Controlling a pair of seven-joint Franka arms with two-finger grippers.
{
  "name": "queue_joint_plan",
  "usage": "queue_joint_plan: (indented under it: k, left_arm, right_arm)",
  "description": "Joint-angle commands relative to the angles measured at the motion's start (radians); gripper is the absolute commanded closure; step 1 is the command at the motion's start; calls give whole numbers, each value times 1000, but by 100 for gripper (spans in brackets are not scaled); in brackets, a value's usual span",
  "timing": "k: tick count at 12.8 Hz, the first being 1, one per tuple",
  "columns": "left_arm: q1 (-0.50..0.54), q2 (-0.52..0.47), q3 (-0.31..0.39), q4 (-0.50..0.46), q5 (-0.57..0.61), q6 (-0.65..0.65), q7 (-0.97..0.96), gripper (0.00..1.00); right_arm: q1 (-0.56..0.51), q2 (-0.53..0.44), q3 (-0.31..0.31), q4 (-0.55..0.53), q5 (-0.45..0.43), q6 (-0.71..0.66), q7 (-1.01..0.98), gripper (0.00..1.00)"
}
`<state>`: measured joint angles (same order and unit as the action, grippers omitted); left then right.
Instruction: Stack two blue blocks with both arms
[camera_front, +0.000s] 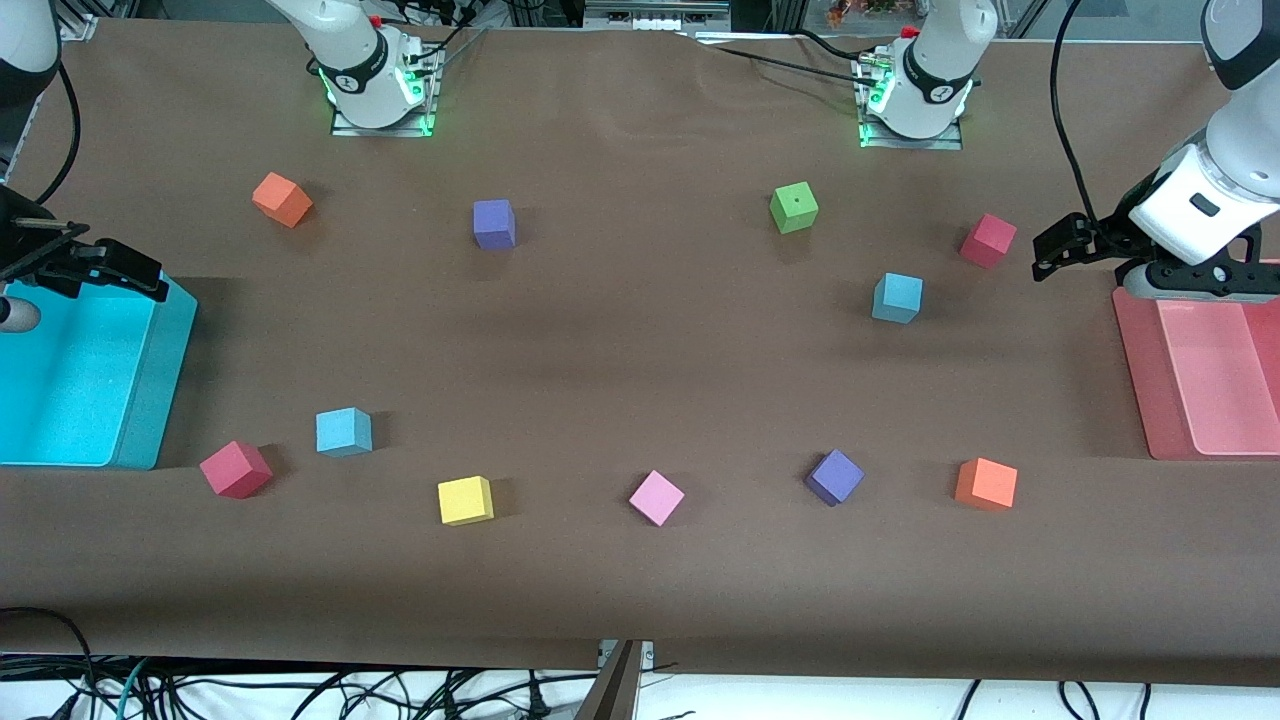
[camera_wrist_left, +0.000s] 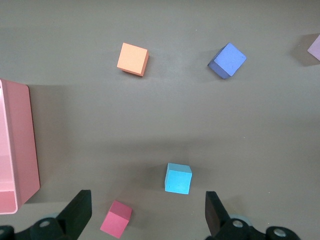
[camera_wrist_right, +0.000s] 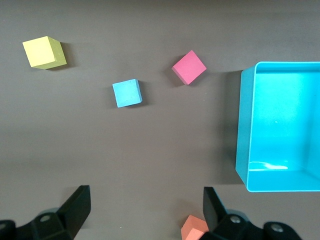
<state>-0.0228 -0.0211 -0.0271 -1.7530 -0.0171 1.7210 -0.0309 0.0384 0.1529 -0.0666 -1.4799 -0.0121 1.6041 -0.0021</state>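
Observation:
Two sky-blue blocks lie apart on the brown table. One blue block (camera_front: 897, 297) is toward the left arm's end, beside a red cube (camera_front: 988, 240); it also shows in the left wrist view (camera_wrist_left: 178, 178). The second blue block (camera_front: 343, 432) is toward the right arm's end, beside another red cube (camera_front: 235, 469); it also shows in the right wrist view (camera_wrist_right: 126, 93). My left gripper (camera_front: 1060, 248) (camera_wrist_left: 147, 217) is open and empty, up over the table by the pink tray. My right gripper (camera_front: 110, 268) (camera_wrist_right: 145, 212) is open and empty, over the cyan bin's edge.
A cyan bin (camera_front: 160, 380) stands at the right arm's end and a pink tray (camera_front: 1135, 380) at the left arm's end. Orange (camera_front: 282, 199), purple (camera_front: 494, 223), green (camera_front: 794, 207), yellow (camera_front: 465, 500), pink (camera_front: 656, 497), purple (camera_front: 834, 476) and orange (camera_front: 986, 483) cubes are scattered about.

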Motion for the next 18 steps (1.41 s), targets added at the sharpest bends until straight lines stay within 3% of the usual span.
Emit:
queue_joint_plan:
  k: [1,4,7,11,18]
  left_arm:
    - [6,3,-5,17,5,-18,5,0]
    - [7,0,-4,18,5,-20,3,0]
    - [7,0,-4,18,5,-20,3,0]
    - [7,1,-1,18,5,-20,5,0]
    - [9,6,3,20,5,-14,3,0]
  right_arm:
    - [3,7,11,0,-8,10,14,1]
    - [5,43,11,0,-5,22,1,1]
    - [24,143,13,0,-3,63,1,1]
    - [89,261,13,0,-5,177,-1,1]
    - [87,503,13,-8,0,439,-64,1]
